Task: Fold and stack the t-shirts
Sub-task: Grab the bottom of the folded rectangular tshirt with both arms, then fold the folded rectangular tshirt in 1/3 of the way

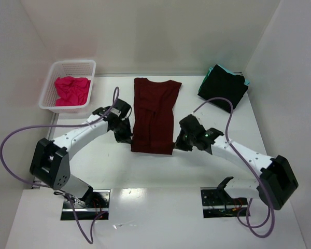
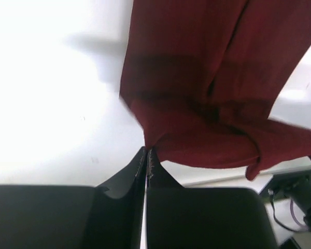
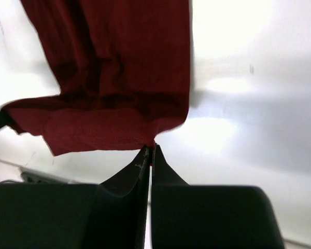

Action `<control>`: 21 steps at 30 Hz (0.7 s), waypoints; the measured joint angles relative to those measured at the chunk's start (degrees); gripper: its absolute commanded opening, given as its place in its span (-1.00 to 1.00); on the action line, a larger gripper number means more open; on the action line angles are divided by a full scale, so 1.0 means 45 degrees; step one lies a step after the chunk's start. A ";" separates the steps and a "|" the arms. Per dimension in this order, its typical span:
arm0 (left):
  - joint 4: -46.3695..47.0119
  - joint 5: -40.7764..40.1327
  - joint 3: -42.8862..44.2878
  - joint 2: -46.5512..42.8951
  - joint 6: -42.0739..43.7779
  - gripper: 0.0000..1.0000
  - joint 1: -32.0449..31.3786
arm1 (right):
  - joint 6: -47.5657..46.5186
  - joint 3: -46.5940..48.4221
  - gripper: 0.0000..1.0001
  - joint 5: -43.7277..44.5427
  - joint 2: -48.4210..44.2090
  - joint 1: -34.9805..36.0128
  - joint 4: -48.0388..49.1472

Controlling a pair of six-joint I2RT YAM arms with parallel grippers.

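Note:
The dark maroon t-shirt (image 1: 154,115) lies lengthwise in the middle of the table, folded into a long narrow strip. My left gripper (image 1: 128,139) is shut on its near left corner (image 2: 151,145). My right gripper (image 1: 177,143) is shut on its near right corner (image 3: 154,141). The near hem hangs slightly lifted between the two grippers. The bright pink t-shirt (image 1: 71,90) lies crumpled in the white basket. The black t-shirt (image 1: 223,87) lies folded at the back right on top of the teal t-shirt (image 1: 244,81), of which only an edge shows.
The white lattice basket (image 1: 51,78) stands at the back left. White walls close the table at the back and both sides. Purple cables loop from both arms over the table.

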 measured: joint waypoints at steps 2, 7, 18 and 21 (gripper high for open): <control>0.0052 -0.0016 0.0775 0.0716 0.0565 -1.00 0.0482 | -0.0463 0.0530 -1.00 -0.0036 0.0747 -0.0409 0.0155; 0.0043 0.0011 0.2812 0.2758 0.1828 -1.00 0.1284 | -0.1513 0.1838 -1.00 -0.0132 0.2388 -0.1398 0.0615; 0.0095 0.0225 0.6265 0.5810 0.3400 -1.00 0.2275 | -0.3043 0.5322 -1.00 -0.0157 0.5960 -0.2563 0.1113; 0.0117 0.0428 0.7314 0.6636 0.3736 -1.00 0.2550 | -0.3270 0.6098 -1.00 -0.0165 0.6789 -0.2778 0.1218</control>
